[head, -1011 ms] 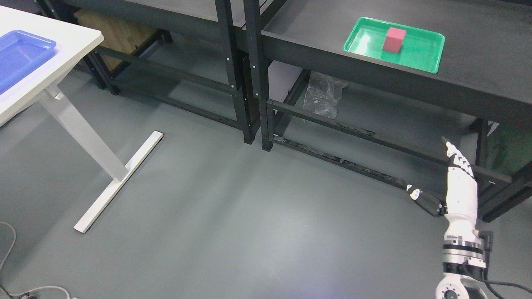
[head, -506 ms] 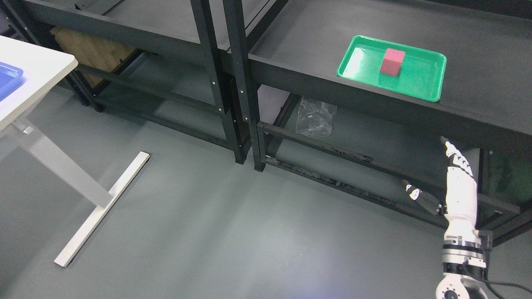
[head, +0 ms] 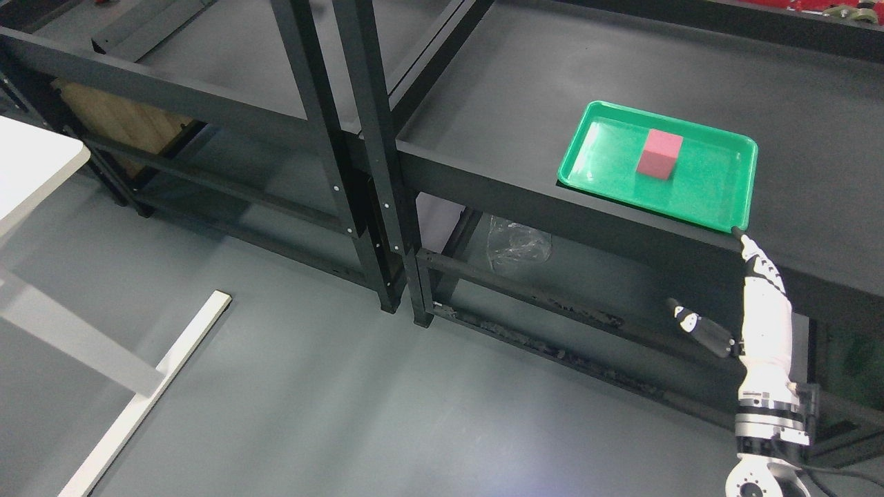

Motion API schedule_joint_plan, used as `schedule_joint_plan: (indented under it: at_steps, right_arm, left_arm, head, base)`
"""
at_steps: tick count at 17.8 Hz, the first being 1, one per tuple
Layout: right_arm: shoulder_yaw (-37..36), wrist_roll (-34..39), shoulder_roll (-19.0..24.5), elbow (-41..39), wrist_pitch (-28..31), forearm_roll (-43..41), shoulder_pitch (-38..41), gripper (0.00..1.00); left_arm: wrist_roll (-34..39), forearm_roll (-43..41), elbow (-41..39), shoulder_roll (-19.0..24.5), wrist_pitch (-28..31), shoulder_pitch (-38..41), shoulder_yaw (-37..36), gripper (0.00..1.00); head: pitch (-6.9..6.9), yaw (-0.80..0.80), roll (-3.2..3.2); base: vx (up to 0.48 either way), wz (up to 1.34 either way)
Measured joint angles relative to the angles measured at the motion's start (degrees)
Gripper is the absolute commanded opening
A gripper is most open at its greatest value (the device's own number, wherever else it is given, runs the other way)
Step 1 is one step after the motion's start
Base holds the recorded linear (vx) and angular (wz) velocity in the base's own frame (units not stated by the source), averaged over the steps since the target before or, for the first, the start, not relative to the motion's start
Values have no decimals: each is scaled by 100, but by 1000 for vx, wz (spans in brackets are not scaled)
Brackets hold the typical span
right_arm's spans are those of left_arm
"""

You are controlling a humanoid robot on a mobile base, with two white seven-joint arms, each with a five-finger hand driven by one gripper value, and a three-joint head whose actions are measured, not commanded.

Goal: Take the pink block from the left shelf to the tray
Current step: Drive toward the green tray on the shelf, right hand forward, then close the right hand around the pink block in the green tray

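Observation:
A pink block (head: 659,154) stands inside a green tray (head: 594,166) on the black shelf top (head: 511,103) at the upper right. My right hand (head: 763,304) rises from the lower right, white with straight fingers and the thumb spread to the left, holding nothing. Its fingertips (head: 740,237) end just below the tray's near right corner, in front of the shelf's front edge. The left arm does not show.
Black shelf posts (head: 359,159) stand in the middle, with a second shelf unit (head: 173,90) to the left. A crumpled clear plastic bag (head: 516,243) lies on the floor under the shelf. A white table corner (head: 34,166) and its foot (head: 148,400) are at the left.
The whole picture has shifted down and left, so the camera has turned; the blue tray on the white table has left the view. My right hand keeps its place and pose in the picture.

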Motion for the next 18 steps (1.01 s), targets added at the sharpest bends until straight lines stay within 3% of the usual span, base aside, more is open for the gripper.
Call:
schedule_joint_plan:
  at_steps: [11,18]
  right_arm:
    - [-5,72,0,3,187,-109,66,99]
    - [57,772,-78,28,365,-73,144,99]
  left_arm:
    - [0,0,0,0,0,0,0,100]
    - [0,0,0,0,0,0,0,100]
  head:
    - [0,0,0]
    - [0,0,0]
  base:
    - [307,-44]
    - [229,4]
